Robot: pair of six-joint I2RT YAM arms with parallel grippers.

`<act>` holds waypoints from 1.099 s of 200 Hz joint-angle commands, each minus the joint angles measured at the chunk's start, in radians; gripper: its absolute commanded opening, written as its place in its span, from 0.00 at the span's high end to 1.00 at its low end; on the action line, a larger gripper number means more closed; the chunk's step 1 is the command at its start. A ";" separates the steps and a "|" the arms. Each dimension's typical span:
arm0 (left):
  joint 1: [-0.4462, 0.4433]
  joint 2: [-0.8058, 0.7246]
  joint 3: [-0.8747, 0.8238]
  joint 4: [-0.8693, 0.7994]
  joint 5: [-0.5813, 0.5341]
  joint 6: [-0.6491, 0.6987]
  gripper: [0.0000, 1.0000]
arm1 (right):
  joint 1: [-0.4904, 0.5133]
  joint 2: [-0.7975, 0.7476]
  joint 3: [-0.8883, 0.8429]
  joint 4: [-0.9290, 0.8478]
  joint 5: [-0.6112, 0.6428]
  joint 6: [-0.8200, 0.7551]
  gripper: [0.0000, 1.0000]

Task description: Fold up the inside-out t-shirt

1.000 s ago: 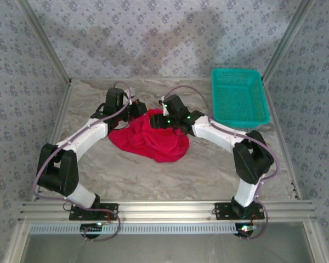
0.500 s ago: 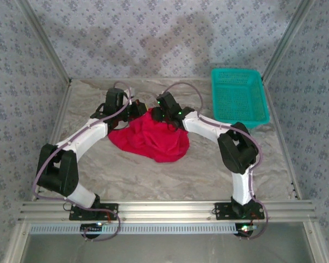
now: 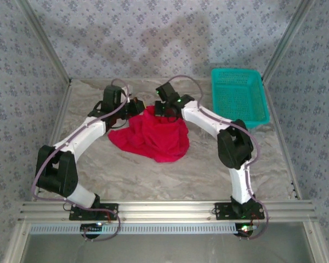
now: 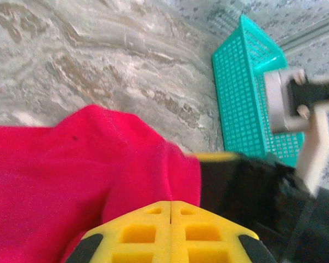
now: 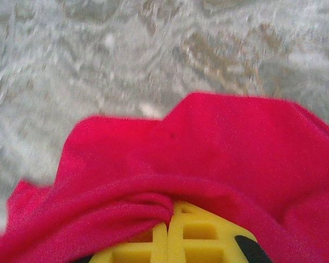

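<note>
Top external: teal basket (image 3: 238, 98) stands apart from the t-shirt (image 3: 153, 137) (crumpled).

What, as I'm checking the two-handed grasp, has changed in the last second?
The right gripper moved left and farther, to the far edge of the shirt, and closed on it, bunching the cloth up. The left gripper stayed shut on the shirt; the basket didn't move.

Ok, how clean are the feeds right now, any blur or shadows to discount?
Top external: sharp, evenly lit, soft arm shadows on the back wall. Left wrist: the right arm beside the basket is smeared, the t-shirt soft. Right wrist: the table is streaked with blur, the t-shirt crisper.
</note>
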 commanded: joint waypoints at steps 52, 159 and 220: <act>0.016 0.145 0.180 0.010 0.027 0.017 1.00 | -0.252 -0.561 -0.216 0.165 -0.786 0.106 1.00; -0.012 0.044 0.184 -0.320 -0.303 0.267 0.53 | -0.520 -0.332 -0.242 0.098 -0.185 0.150 1.00; 0.067 -0.113 -0.226 -0.273 -0.319 0.219 0.37 | -0.449 -0.087 0.106 -0.103 -0.393 0.039 0.41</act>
